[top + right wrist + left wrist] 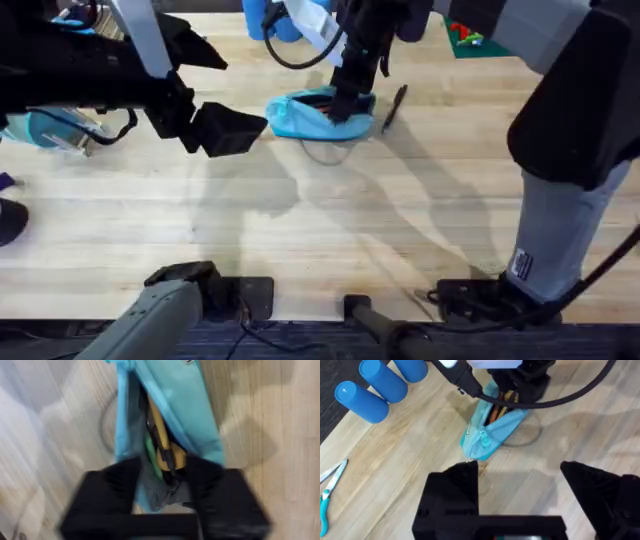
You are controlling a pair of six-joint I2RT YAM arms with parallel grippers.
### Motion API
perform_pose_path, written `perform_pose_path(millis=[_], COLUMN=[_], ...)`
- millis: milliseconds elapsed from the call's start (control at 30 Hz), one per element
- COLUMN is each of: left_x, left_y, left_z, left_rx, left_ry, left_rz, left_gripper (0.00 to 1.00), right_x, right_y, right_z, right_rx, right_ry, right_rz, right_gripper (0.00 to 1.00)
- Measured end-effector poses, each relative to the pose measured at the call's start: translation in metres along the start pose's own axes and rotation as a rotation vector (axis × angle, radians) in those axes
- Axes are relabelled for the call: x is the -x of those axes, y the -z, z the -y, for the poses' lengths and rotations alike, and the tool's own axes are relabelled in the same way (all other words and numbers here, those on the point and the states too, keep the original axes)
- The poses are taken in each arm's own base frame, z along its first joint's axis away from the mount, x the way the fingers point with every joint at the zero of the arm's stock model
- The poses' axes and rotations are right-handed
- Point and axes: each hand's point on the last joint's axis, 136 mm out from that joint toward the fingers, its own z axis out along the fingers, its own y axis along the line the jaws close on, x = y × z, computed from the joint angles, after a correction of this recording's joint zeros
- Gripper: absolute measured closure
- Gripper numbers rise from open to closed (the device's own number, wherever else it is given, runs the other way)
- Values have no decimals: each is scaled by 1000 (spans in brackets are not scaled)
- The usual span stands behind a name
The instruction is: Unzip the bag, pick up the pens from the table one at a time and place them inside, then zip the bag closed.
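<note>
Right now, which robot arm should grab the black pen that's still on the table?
Probably the right. Its gripper is down at the open bag, and the black pen lies just beside it. The left gripper hovers open to the left of the bag.

Light-blue bag (305,116), black pen (393,107), wood-grain table (320,220).

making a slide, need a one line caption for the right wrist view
Right gripper releases a yellow pen into the open light-blue bag on the wooden table.
</note>
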Motion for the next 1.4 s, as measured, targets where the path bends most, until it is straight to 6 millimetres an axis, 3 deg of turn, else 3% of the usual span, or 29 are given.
perform_pose_path(millis=[100,167,1133,1267,1400], left_x=[0,0,0,0,0], left_y=[0,0,0,0,0], left_z=[0,0,0,0,0], left_rx=[0,0,0,0,0], left_ry=[0,0,0,0,0], left_rz=[0,0,0,0,0], left_gripper=[7,7,7,8,8], right_x=[1,1,1,3,10], right_y=[0,0,3,24,66], right_z=[1,1,-1,-6,-12], right_rx=[-3,-4,0,-22,-85], right_ry=[4,8,-50,-54,-39], right_rz=[4,3,6,31,106], right_gripper=[86,13,5,5,6])
